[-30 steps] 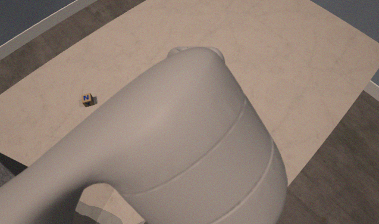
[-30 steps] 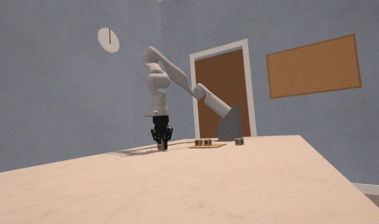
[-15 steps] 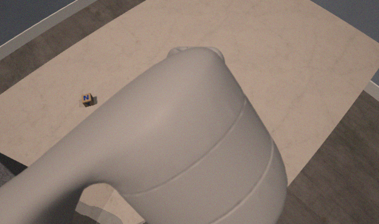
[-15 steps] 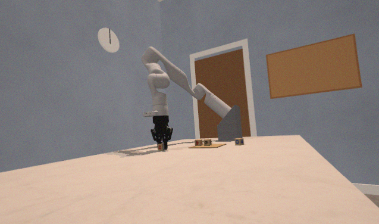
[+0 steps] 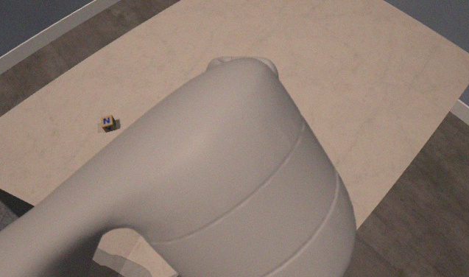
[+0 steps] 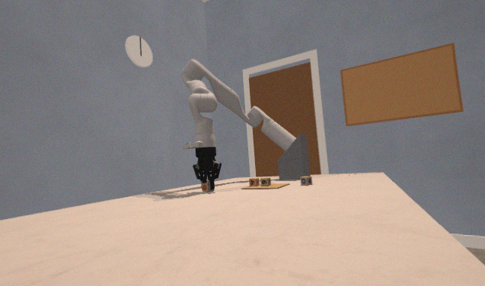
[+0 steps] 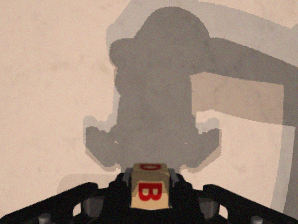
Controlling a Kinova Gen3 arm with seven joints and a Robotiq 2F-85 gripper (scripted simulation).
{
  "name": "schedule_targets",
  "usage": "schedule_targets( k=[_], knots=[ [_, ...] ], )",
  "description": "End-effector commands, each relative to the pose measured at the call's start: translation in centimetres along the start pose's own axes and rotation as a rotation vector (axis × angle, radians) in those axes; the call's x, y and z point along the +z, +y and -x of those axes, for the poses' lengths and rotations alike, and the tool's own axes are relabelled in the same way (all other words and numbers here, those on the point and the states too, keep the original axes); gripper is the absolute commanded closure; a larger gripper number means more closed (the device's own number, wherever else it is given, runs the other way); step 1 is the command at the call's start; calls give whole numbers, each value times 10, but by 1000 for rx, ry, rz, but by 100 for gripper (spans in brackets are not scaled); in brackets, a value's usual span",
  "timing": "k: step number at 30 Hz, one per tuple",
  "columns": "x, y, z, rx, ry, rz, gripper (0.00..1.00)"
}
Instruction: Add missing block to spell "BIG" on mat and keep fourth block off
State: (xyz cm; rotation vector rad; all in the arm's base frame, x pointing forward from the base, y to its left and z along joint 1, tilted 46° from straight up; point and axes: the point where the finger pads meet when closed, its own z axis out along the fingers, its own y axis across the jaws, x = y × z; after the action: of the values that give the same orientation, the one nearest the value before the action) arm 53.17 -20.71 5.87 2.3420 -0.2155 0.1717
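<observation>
Block with the red B [image 6: 205,187] [image 7: 150,194] sits low at the counter [image 5: 360,92] [image 6: 247,236] [image 7: 40,110], apart from the mat [image 6: 281,185], the gripper [image 6: 207,185] [image 7: 150,178] part-closed around it with a finger snug against either side, so I'd judge it gripped. This looks like the pick-up step; next comes a straight lift, high enough to clear the two blocks already on the mat, the left one [image 6: 253,182] and the right one [image 6: 266,182] in the exterior view. That view faces the base, so the mat's bare end at its right should be the reader's left, where B belongs. The fourth block, N on top [image 5: 107,121] [image 6: 305,181], is off the mat and can be left alone. As for heading, the block is a cube with no long axis to speak of; B is uppermost and seems right way up in the wrist view, its sides square with the fingers. Whether it reads upright from the base I cannot tell, so a wrist turn may be needed before lowering it.
</observation>
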Motion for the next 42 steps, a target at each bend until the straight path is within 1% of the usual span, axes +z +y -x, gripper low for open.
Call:
schedule_targets(
  k=[1, 3, 9, 12, 14, 17, 20, 34, 38, 42],
  knots=[
    [-10, -1, -2, 0, 6, -3, 74],
    [-21, -1, -2, 0, 6, -3, 74],
    [-66, -1, -2, 0, 6, -3, 74],
    [-85, -1, -1, 0, 6, -3, 74],
    [-85, -1, -1, 0, 6, -3, 74],
    [-96, -1, -1, 0, 6, -3, 74],
    [-99, -1, -1, 0, 6, -3, 74],
    [-99, -2, 0, -13, 5, -3, 74],
    [-99, -10, 3, -66, 4, -3, 74],
    [-99, -25, 12, -174, 2, -3, 74]
  ],
)
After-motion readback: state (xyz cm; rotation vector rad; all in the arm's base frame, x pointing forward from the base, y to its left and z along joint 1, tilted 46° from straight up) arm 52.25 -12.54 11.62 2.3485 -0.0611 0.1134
